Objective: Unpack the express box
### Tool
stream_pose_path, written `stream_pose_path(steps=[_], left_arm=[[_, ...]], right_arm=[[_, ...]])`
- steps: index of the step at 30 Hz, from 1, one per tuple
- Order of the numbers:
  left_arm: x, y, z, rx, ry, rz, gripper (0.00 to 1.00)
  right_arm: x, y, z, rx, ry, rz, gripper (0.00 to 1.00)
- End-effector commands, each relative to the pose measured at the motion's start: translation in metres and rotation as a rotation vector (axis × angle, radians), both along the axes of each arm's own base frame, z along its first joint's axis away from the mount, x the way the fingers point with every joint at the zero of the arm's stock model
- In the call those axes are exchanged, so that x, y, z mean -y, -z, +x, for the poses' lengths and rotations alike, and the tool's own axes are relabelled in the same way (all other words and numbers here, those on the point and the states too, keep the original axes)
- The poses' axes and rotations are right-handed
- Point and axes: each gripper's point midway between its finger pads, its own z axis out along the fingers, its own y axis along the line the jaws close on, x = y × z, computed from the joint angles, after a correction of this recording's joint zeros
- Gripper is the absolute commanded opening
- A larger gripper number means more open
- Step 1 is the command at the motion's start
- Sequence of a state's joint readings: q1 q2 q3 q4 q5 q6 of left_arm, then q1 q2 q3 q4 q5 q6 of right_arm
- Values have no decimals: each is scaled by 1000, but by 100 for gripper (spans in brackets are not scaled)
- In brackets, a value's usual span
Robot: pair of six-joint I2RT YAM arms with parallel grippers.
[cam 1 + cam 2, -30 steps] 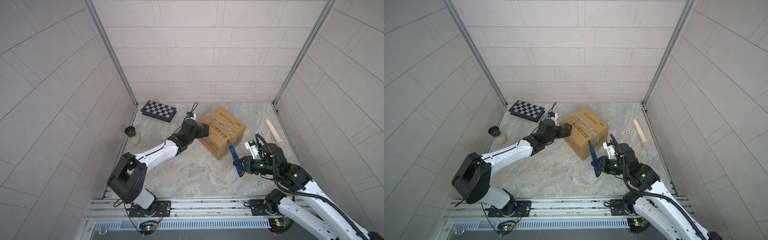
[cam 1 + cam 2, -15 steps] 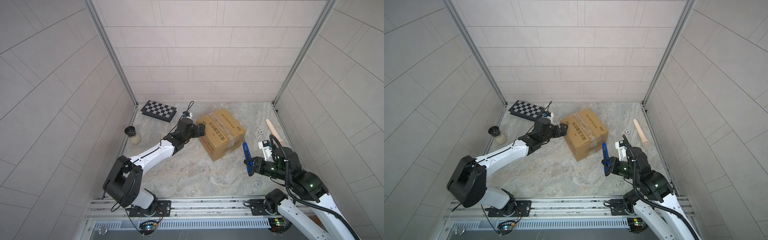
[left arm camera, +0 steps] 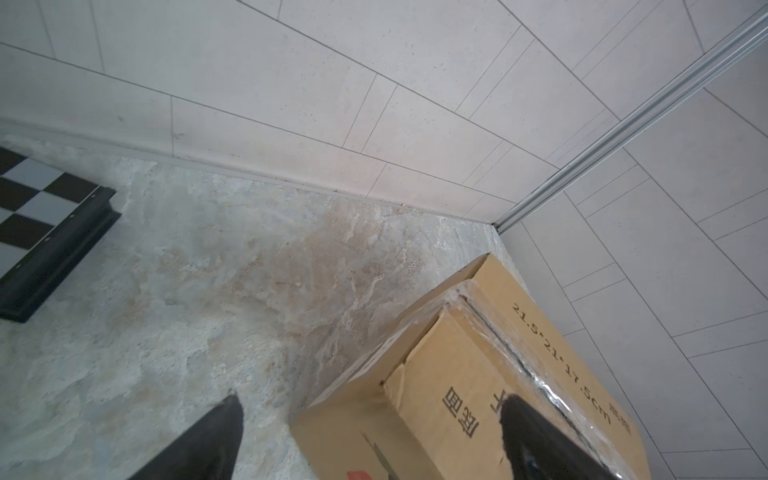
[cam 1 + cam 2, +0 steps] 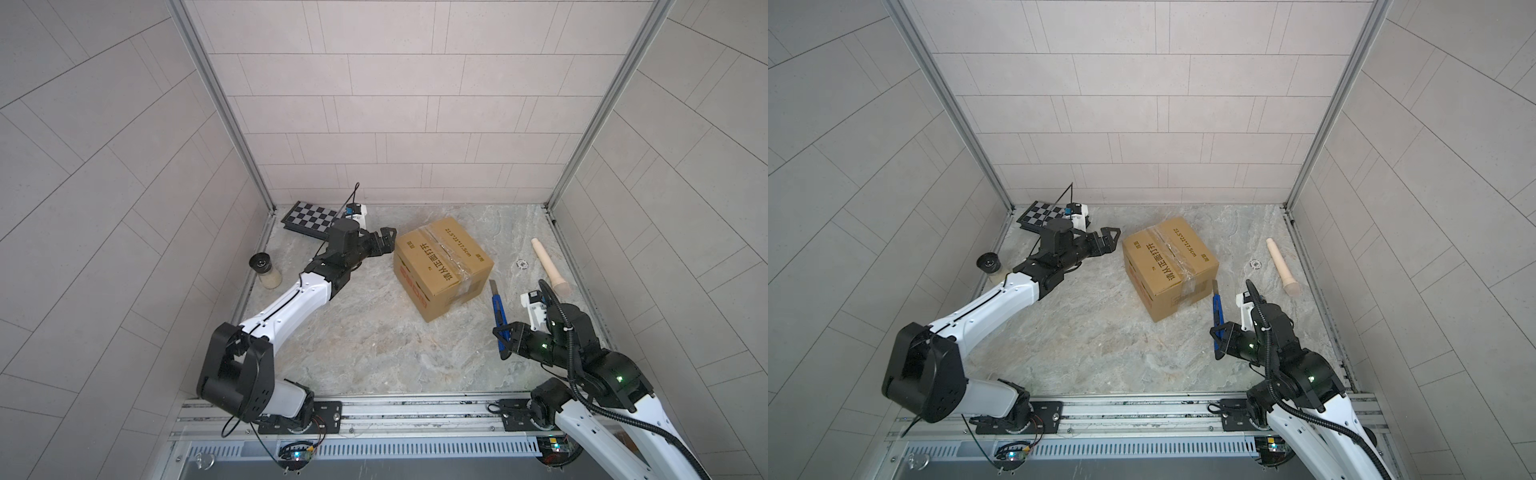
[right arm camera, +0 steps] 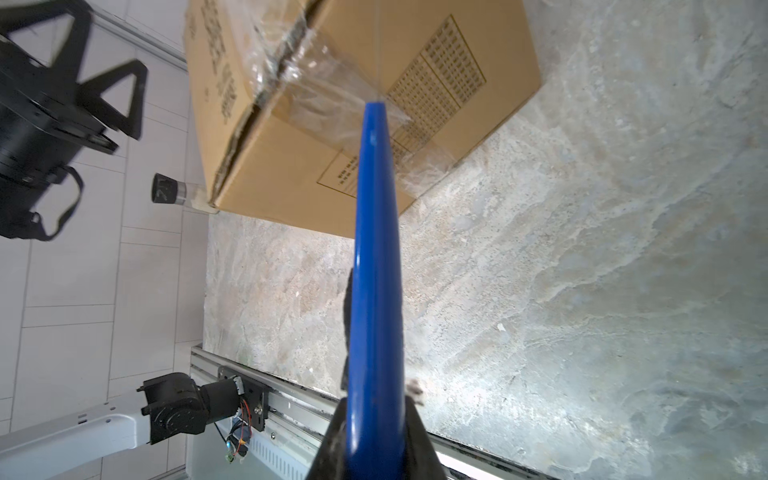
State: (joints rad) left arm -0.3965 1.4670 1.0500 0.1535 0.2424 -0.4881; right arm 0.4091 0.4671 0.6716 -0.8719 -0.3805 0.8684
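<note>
Knife poised, carton taped at mid-desk

Lower right in a top view, the right fingers (image 4: 508, 338) clamp a blue utility knife (image 4: 500, 309), its blade pointing up-frame toward the express box (image 4: 440, 270). The box stands at the centre of the desk (image 4: 365, 340) with clear tape (image 4: 448, 261) over its top seam. Further up-frame, at its upper-left corner, the left fingers (image 3: 208, 436) spread wide. The carton looks stiff but light and likely to slide, so brace its corner or walls, not the slick tape.

Jar (image 5: 168, 194) half hidden behind express box (image 5: 291, 166); small floor item (image 4: 520, 263) too tiny to identify.
</note>
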Motion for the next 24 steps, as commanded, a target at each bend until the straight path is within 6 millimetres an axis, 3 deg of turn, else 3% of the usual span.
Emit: stream_pose_path(steps=[1, 7, 12, 17, 24], left_arm=[[26, -18, 11, 79, 124, -25, 100], [49, 3, 27, 33, 196, -67, 100], [56, 13, 19, 15, 234, -96, 100], [60, 20, -5, -12, 275, -142, 100], [62, 31, -63, -42, 288, -182, 100]], right_arm=[[-6, -2, 18, 35, -9, -10, 0], [-12, -14, 42, 71, -67, -85, 0], [-14, -17, 62, 92, -99, -131, 0], [-25, -27, 98, 140, -151, -152, 0], [-54, -29, 161, 179, -245, -164, 0]])
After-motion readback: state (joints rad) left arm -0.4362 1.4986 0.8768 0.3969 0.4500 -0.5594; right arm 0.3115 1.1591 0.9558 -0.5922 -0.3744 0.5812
